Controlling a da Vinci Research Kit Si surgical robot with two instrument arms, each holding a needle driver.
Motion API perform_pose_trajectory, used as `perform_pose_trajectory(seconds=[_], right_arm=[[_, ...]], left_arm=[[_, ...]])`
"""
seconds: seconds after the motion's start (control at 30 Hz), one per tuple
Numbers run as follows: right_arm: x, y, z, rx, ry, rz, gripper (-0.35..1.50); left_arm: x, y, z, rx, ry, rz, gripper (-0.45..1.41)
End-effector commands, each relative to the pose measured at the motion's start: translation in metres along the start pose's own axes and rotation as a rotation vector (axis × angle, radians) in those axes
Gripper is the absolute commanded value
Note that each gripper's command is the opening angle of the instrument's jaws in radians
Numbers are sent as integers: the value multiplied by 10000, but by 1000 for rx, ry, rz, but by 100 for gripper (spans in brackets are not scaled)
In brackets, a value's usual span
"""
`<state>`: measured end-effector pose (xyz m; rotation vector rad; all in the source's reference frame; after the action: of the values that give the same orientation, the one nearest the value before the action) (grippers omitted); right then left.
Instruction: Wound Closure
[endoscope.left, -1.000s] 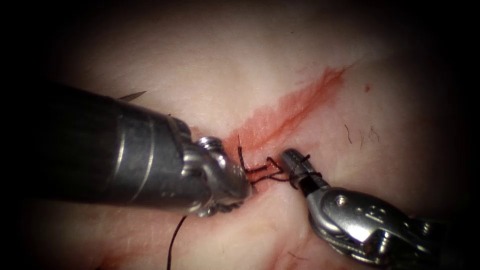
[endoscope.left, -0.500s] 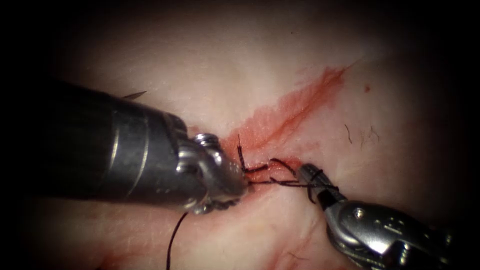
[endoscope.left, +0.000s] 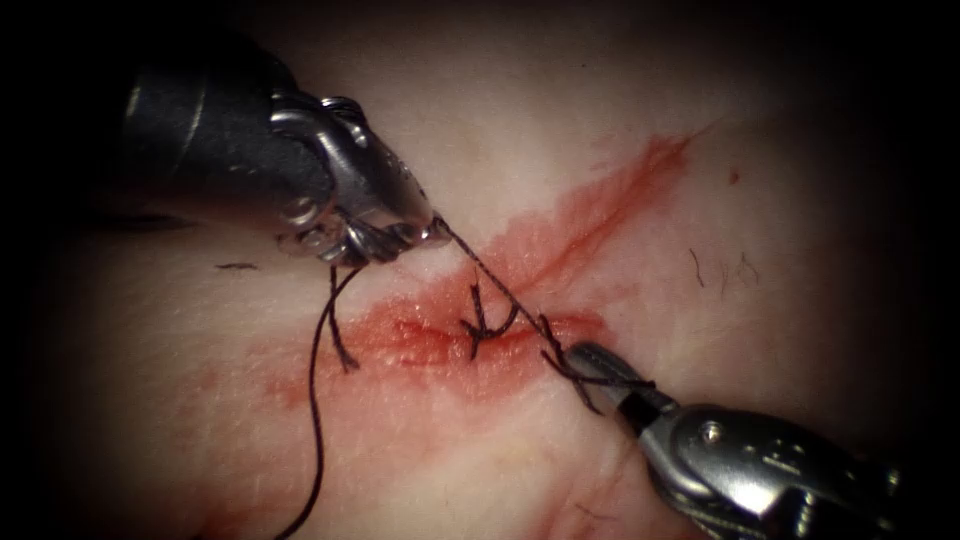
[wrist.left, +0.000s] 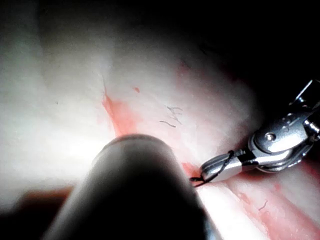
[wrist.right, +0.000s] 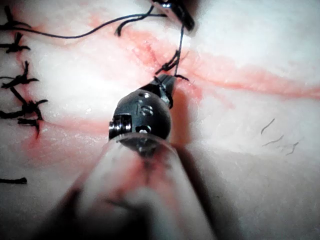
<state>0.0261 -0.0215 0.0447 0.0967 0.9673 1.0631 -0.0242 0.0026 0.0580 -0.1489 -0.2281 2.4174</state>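
Observation:
The cut (endoscope.left: 560, 235) runs slantwise across the tissue (endoscope.left: 500, 120), stained with red fluid. My left tool (endoscope.left: 432, 232) is up and left of the cut, its jaws shut on the dark thread (endoscope.left: 490, 280). The thread runs taut down to my right tool (endoscope.left: 585, 357), whose jaws are shut on it with thread wound round them. A knot (endoscope.left: 483, 325) with short ends sits on the cut between the two tools. From the left jaws a long strand (endoscope.left: 314, 400) hangs down and a short end (endoscope.left: 338, 345) dangles. In the wrist views I see the right tool (wrist.left: 222, 167) (wrist.right: 165, 86) with thread around its jaws.
Several finished stitches (wrist.right: 22, 82) with cut ends lie along the cut in the right wrist view. Short dark hairs (endoscope.left: 722, 270) rest on the tissue right of the cut. The left tool's shaft (wrist.left: 135, 190) looms close in the left wrist view.
My left tool has moved up and to the left, away from the cut, pulling the thread taut. The right tool drew back to the right, then held its place.

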Motion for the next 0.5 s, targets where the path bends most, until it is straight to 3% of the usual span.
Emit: perform_pose_trajectory(seconds=[0.03,0.23,0.5], right_arm=[[6,-5,4,19,4,-6,-35],[13,-4,0,69,21,-26,-35],[20,-5,-8,120,32,-35,-35]], left_arm=[[11,-5,9,4,0,-6,-45],[37,-29,34,33,4,-26,-45],[34,-34,55,53,3,-35,-45]])
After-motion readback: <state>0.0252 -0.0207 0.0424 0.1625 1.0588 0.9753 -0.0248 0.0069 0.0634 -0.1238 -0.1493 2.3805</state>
